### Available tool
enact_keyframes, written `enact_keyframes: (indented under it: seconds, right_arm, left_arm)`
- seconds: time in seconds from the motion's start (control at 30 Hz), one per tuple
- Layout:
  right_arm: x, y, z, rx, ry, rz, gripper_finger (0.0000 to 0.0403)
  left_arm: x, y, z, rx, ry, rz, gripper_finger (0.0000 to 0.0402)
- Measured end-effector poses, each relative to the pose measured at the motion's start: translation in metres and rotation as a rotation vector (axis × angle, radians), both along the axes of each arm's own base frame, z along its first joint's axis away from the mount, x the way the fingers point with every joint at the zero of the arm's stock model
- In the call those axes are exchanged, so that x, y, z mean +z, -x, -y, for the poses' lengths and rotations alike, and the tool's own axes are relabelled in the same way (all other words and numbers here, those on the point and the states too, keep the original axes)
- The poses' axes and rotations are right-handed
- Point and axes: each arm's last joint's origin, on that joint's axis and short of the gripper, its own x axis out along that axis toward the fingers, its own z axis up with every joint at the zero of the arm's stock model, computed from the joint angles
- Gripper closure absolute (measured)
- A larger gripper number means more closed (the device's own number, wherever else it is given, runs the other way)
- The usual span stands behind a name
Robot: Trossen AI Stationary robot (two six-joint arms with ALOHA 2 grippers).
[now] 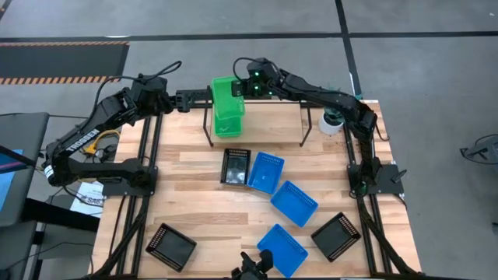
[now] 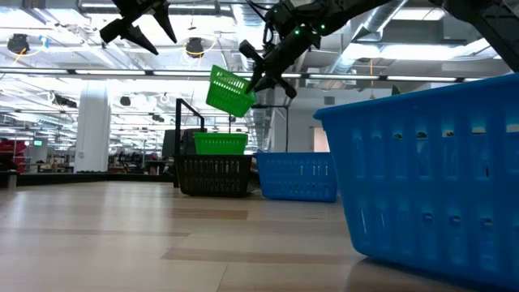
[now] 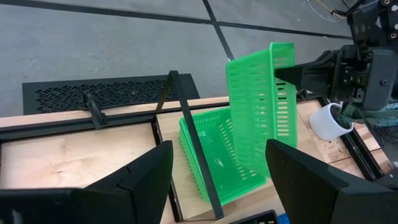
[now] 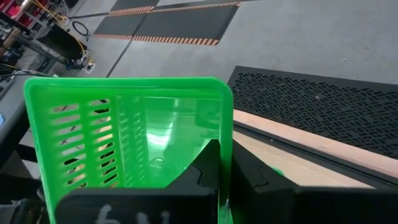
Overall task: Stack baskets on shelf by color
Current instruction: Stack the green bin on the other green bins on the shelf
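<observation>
Stock on view, counted from overhead: two green baskets accounted for, plus what may be a third; three blue; three black.

Green: one tilted green basket point(image 1: 226, 89) hangs in the right gripper point(image 1: 246, 85), whose fingers are clamped on its rim, at the upper centre of the high view. Beneath it a nested green stack point(image 1: 228, 120) already sits at the left end of the shelf point(image 1: 257, 124). You can't tell from these views whether that stack is one basket or two.

Blue: three blue baskets point(image 1: 265, 172), point(image 1: 294, 203), point(image 1: 282, 250) lie loose on the table point(image 1: 194, 194), centre to lower centre. None shelved.

Black: one black basket point(image 1: 236, 166) touches the first blue one; a second point(image 1: 171, 246) sits at the lower left, a third point(image 1: 337, 236) at the lower right. None shelved.

Left gripper point(image 1: 185, 99): fingers spread, holding nothing, hovering just left of the shelf.

Progress, as you may judge it: green nearly finished, pending this drop; blue and black colours wholly outstanding, six baskets to go.
</observation>
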Motion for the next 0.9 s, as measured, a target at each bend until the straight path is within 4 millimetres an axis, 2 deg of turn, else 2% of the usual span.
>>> enact_keyframes:
  seconds: [0.2, 0.37, 0.53, 0.77, 0.9]
  right_arm:
    - [0.003, -0.001, 0.002, -0.003, 0.016, 0.028, 0.0368]
    - [0.009, 0.002, 0.013, -0.015, 0.069, 0.078, 0.0371]
    - [0.008, 0.007, 0.020, -0.012, 0.048, 0.076, 0.0369]
    - [0.007, -0.002, 0.004, 0.029, -0.002, 0.090, 0.0371]
    - [0.002, 0.001, 0.004, 0.027, -0.024, 0.044, 0.0369]
  left_arm:
    - [0.000, 0.000, 0.000, 0.000, -0.001, 0.000, 0.0157]
    - [0.000, 0.000, 0.000, 0.007, -0.005, -0.003, 0.0157]
    - [0.000, 0.000, 0.000, 0.007, -0.005, -0.003, 0.0157]
    - [0.000, 0.000, 0.000, 0.008, -0.004, -0.006, 0.0157]
    - [0.000, 0.000, 0.000, 0.009, -0.003, -0.008, 0.0157]
